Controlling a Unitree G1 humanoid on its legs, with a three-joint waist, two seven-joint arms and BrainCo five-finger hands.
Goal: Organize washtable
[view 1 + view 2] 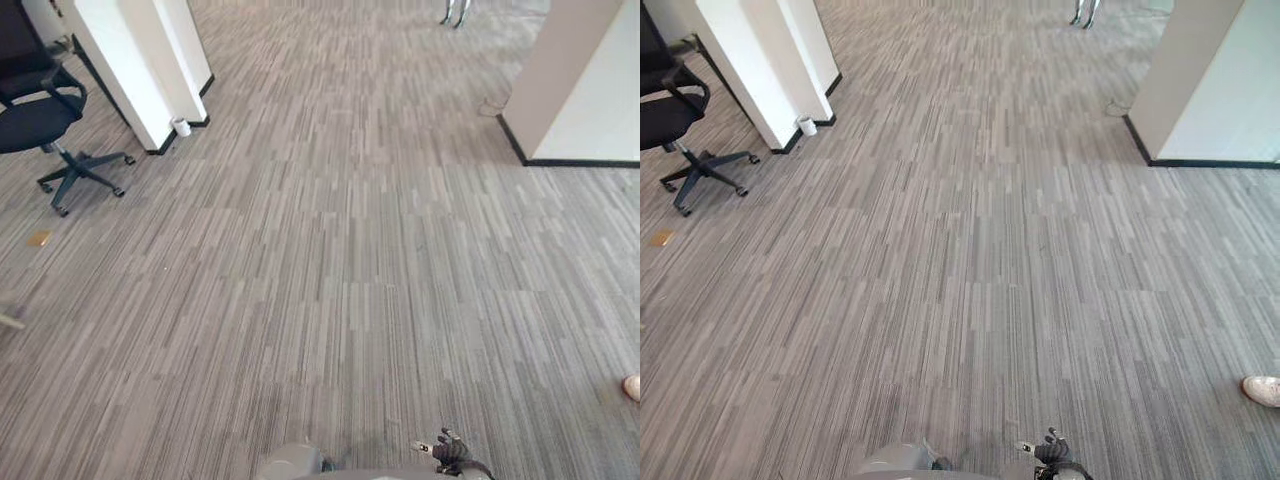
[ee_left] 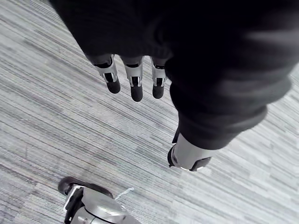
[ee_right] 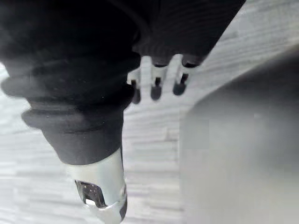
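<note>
Grey carpet (image 1: 340, 260), woven in thin streaks of light and dark, is covering the floor across the head views. A black office chair (image 1: 35, 115) with a padded seat is standing on a five-spoked wheeled base at the far left, beside a white square pillar (image 1: 140, 60) edged with black skirting. A small white cylinder (image 1: 181, 127) is sitting upright against that pillar's foot. A white wall corner (image 1: 590, 90) with the same black skirting is standing at the far right. A person's pale shoe (image 1: 1262, 389) is resting on the carpet at the right edge.

The left hand (image 2: 135, 84) is hanging above the carpet, fingers straight and slightly apart, thumb (image 2: 189, 158) clear of them, holding nothing. The right hand (image 3: 156, 86) is hanging likewise, fingers loose, gripping and touching nothing.
</note>
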